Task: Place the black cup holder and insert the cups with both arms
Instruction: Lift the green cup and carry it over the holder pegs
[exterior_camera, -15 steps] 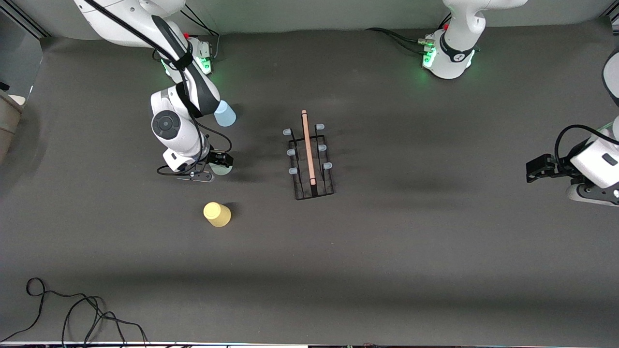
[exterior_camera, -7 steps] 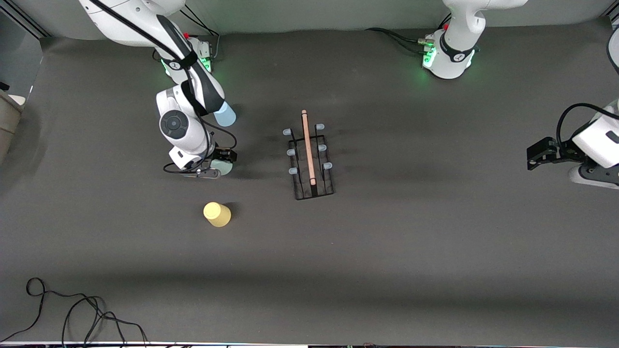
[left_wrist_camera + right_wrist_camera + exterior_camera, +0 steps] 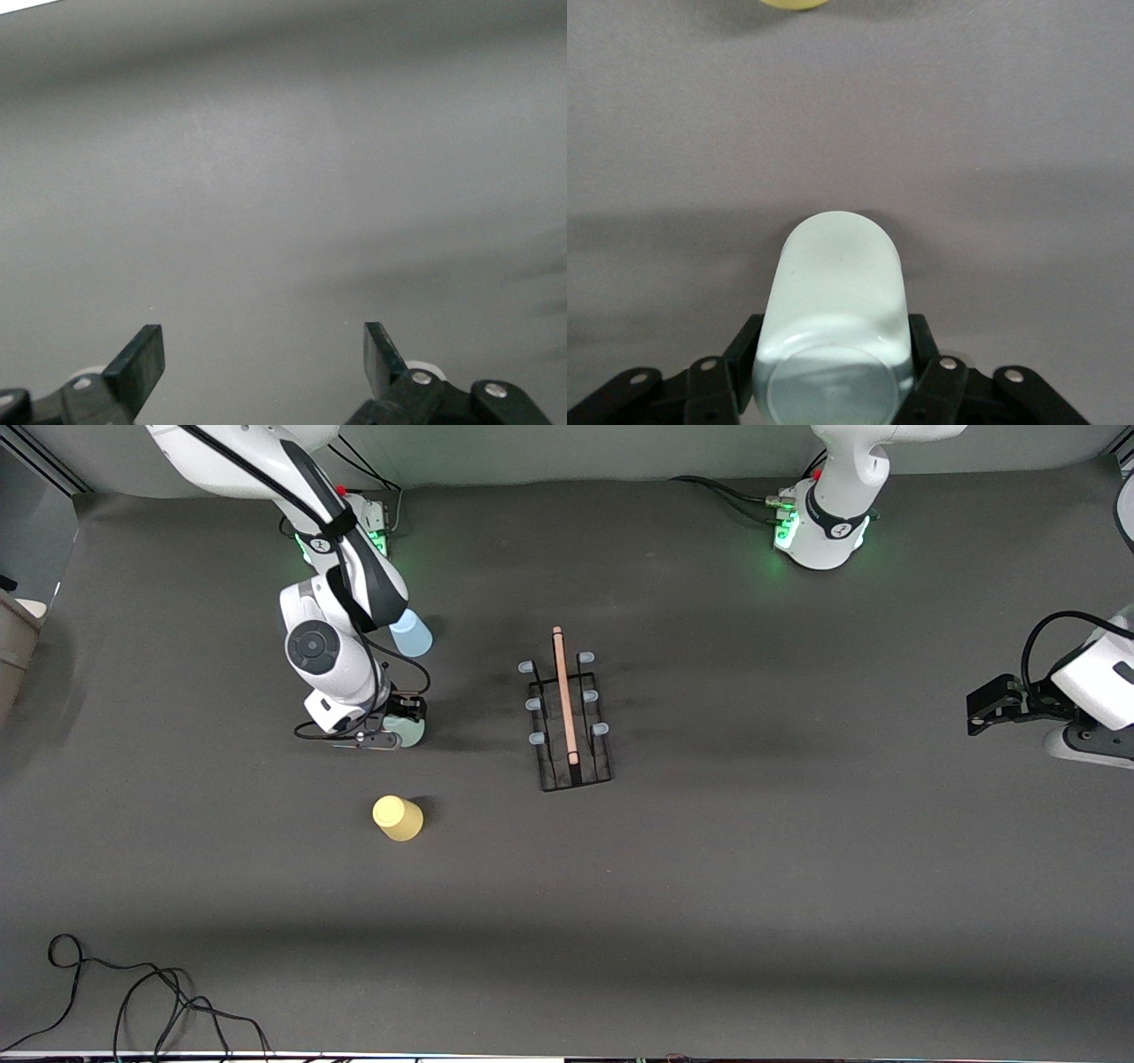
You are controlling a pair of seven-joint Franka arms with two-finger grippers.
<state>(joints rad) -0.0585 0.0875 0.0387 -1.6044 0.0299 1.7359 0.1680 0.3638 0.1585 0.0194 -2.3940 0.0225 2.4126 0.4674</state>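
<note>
The counter carries everything, and the black cup holder is taken here as the landmark; it is already set down upright near the middle of the counter, its wooden rod handle on top and its pegs all bare. The step in hand is judged to be the pick-up of the first cup.

Two arms are counted. The right arm is reached down toward its own end of the counter from the holder, and the right claw is clenched around the pale grey-green cup, which is gripped near its base in the right wrist view, with a jaw pressed on each side. The left arm waits, well apart from the holder toward its own end of the counter, and the left claw is held spread wide over bare counter with nothing in it.

Three cups are counted, none yet on the holder. The light blue cup stands toward the right arm's end from the holder, farther from the front camera than the gripped cup, and the yellow cup nearer to that camera. Six pale-capped pegs are counted on the holder, three along each side of the handle.

The next move is judged to call for a lift clear of the counter, a carry to the holder, and the cup's open mouth being lowered over one peg without the light wire rack being nudged.
</note>
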